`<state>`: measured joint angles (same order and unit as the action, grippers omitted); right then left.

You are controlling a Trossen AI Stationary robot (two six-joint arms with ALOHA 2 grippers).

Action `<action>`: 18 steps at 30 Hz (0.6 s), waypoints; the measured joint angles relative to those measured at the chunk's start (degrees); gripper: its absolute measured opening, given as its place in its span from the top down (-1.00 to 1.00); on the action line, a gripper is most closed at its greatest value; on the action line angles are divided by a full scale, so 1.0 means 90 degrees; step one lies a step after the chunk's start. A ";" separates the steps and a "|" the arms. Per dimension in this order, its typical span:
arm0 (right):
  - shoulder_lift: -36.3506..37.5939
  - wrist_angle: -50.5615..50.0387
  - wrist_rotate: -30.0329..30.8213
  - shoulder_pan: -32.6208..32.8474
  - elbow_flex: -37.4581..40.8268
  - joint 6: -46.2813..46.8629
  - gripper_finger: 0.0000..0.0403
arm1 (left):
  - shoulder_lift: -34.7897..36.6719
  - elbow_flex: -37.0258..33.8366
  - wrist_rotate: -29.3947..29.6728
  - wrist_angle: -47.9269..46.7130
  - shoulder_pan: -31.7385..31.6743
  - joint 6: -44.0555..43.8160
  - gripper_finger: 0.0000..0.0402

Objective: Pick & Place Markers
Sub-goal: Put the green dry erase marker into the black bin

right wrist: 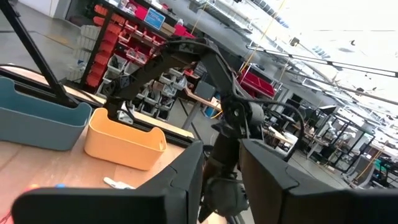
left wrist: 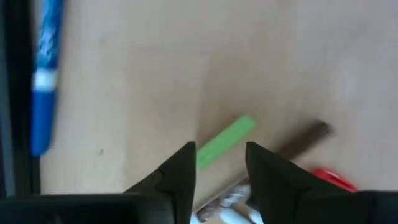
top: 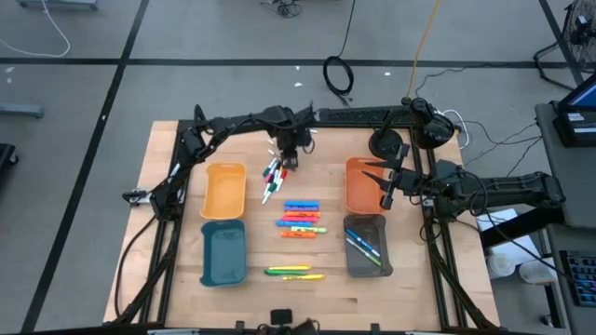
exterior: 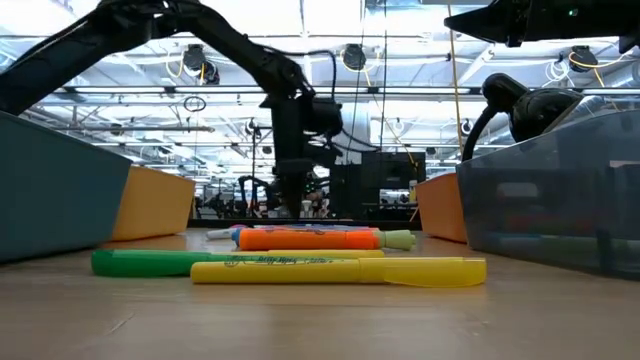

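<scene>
Your markers (top: 300,218) lie mostly in a loose stack at the middle of the bench (top: 168,223), with a cluster of thin pens (top: 272,177) farther back beside the orange tray (top: 224,190), a green and two yellow highlighters (top: 294,272) near the front edge, and a few inside the grey tray (top: 367,246). Your left tool (left wrist: 219,167) sits low over the thin pens with its fingers parted around a green cap (left wrist: 225,142), not clamped on it. Your right tool (top: 388,189) hangs over the far orange tray (top: 358,184), fingers apart and holding nothing.
</scene>
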<state>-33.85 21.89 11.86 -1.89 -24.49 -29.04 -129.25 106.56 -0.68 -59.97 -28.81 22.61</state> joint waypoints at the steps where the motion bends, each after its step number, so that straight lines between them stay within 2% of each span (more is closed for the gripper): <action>1: 0.0000 0.0000 0.0001 0.0000 0.0000 0.0001 0.54 | 0.0000 -0.0003 0.0063 -0.0077 0.0056 0.0220 0.24; 6: 0.0000 -0.0019 0.0002 0.0000 0.0000 0.0019 0.54 | 0.0017 -0.0084 0.0275 -0.0008 0.0185 0.1133 0.22; 15: 0.0001 -0.0039 0.0002 -0.0002 0.0000 0.0103 0.54 | 0.0048 -0.0586 0.0207 0.0828 -0.0087 0.1551 0.22; 18: 0.0000 -0.0041 0.0002 -0.0002 0.0000 0.0103 0.54 | 0.0066 -0.0718 0.0198 0.0797 -0.0120 0.1748 0.22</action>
<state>-33.85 21.52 11.88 -1.91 -24.49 -28.12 -128.66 100.10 1.10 -52.80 -29.89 38.34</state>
